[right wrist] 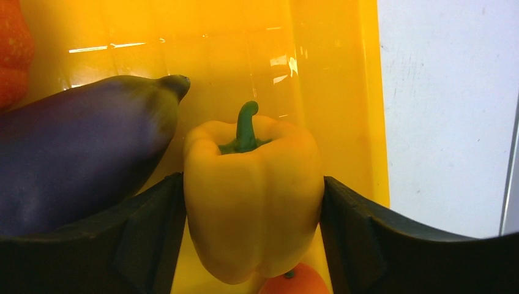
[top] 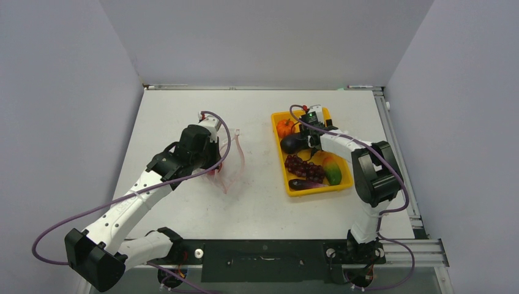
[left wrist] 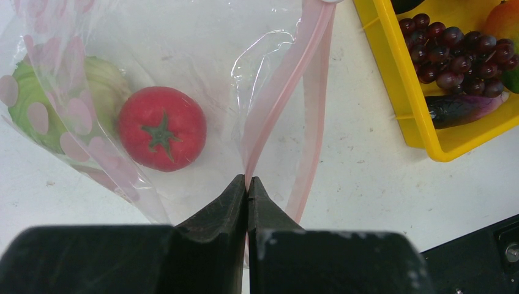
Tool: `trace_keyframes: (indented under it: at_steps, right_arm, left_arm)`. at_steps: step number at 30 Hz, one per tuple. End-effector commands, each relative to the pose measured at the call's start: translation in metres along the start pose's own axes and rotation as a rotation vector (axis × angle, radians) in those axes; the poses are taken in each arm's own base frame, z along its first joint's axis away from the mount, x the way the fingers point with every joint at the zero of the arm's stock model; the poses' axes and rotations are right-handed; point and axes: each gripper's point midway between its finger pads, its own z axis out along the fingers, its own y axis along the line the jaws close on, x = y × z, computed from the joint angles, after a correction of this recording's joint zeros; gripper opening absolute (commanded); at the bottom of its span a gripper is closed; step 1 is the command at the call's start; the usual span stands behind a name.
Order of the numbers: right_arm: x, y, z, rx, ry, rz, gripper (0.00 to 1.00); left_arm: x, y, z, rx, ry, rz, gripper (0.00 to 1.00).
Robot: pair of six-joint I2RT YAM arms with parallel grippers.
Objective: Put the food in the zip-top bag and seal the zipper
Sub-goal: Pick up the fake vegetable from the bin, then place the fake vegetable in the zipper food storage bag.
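Note:
The clear zip-top bag lies on the table left of the yellow tray. My left gripper is shut on the pinkish-red zipper at the bag's mouth. A red tomato and a green piece lie inside the bag. My right gripper is at the tray's far end, with both fingers pressed against the sides of a yellow pepper. The dark purple eggplant lies to its left. The orange pumpkin, grape cluster and a green-and-red piece lie in the tray.
A small orange fruit sits under the pepper. A thin dark purple piece lies at the tray's near end. The tray wall is just right of the pepper. White table stretches behind the bag.

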Motion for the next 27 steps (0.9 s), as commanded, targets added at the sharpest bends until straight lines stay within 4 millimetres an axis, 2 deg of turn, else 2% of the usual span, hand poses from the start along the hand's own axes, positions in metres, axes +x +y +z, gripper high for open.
trace_keyframes:
  at_steps: [1,4,7,14,19,27]
  right_arm:
    - [-0.017,-0.004,-0.011,-0.009,-0.056,0.052,0.56]
    - [-0.022,-0.006,-0.018,-0.013,-0.073,0.064,0.43]
    - [-0.028,-0.009,-0.027,-0.014,-0.097,0.077,0.37]
    - [-0.042,-0.007,-0.054,-0.044,-0.157,0.097,0.33]
    - [-0.056,0.002,-0.084,-0.104,-0.215,0.102,0.33]
    - [-0.075,0.042,-0.146,-0.344,-0.323,0.078,0.33]
  left_arm:
    - [-0.016,-0.003,-0.004,0.007,-0.045,-0.008,0.0]
    - [-0.016,-0.003,-0.005,0.007,-0.046,-0.008,0.0]
    - [-0.016,-0.003,-0.005,0.006,-0.049,-0.009,0.0]
    - [-0.017,-0.004,-0.006,0.011,-0.054,-0.009,0.0]
    - [-0.017,-0.003,-0.007,0.01,-0.055,-0.009,0.0]
    - [-0.017,-0.003,-0.006,0.006,-0.053,-0.009,0.0]
